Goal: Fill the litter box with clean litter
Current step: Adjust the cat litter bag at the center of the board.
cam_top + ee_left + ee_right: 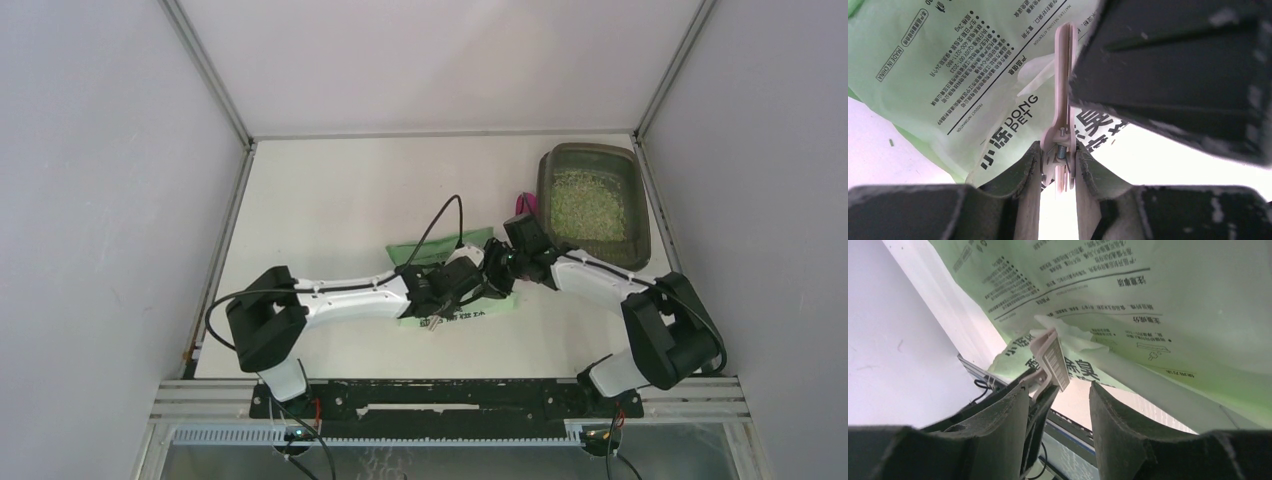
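1. Two arms meet at the centre of the overhead view and cover most of the one green bag (948, 65). From there I cannot make out their fingertips.
2. One black blurred block fills the upper right of the left wrist view. It looks to be the other arm's head, cut off by the frame edge.
3. One magenta scoop (524, 204) shows only as a sliver just left of the litter box (592, 151).
4. Count: one litter box at the upper right of the overhead view, on the table (330, 200). The clean litter (588, 205) is spread across its floor. There is also one pale pink spring clip (1064, 85).
5. The left gripper (1059, 154) is clenched on that clip near its spring, with the bag lying behind it.
6. The right gripper (1059, 389) stands released. Its jaws are apart and the clip is just beside one finger.
7. Writing on the bag, upside down in the left wrist view, reads "DONG PET" and "MADE IN CHINA". The small Chinese print is too fine to read.
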Robot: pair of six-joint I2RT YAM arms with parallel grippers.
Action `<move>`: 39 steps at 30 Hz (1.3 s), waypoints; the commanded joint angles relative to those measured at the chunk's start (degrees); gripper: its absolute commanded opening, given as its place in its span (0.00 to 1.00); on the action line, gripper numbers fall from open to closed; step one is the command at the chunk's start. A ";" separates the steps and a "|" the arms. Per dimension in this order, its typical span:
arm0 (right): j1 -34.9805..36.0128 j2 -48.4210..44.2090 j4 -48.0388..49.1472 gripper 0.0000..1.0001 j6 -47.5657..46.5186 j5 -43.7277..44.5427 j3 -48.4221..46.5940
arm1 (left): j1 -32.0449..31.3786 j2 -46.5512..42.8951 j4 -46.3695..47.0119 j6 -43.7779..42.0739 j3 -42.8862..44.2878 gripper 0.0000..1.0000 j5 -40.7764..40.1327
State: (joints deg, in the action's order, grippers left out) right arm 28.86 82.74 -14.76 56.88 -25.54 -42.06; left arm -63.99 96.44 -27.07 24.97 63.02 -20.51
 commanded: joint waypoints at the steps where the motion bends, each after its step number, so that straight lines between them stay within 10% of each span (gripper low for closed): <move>1: 0.82 2.15 -2.17 0.55 2.33 3.81 -4.42 | -1.41 0.18 1.58 -1.52 1.34 0.01 -4.73; 22: 6.91 6.56 -2.49 0.51 2.76 3.91 -7.99 | -3.51 0.45 2.63 -3.21 0.70 0.00 -9.00; 29: 6.67 6.66 -1.33 0.13 2.26 2.85 -8.03 | -3.51 0.80 2.70 -3.49 0.79 0.00 -8.61; 39: 6.82 9.41 -1.31 0.03 0.88 3.02 -8.03 | -3.52 0.74 2.89 -3.95 0.69 0.15 -8.19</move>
State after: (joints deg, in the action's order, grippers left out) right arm 35.14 91.11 -16.82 59.33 -22.26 -48.40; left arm -67.37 97.62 -27.11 22.15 63.02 -28.27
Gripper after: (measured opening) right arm 0.040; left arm 0.307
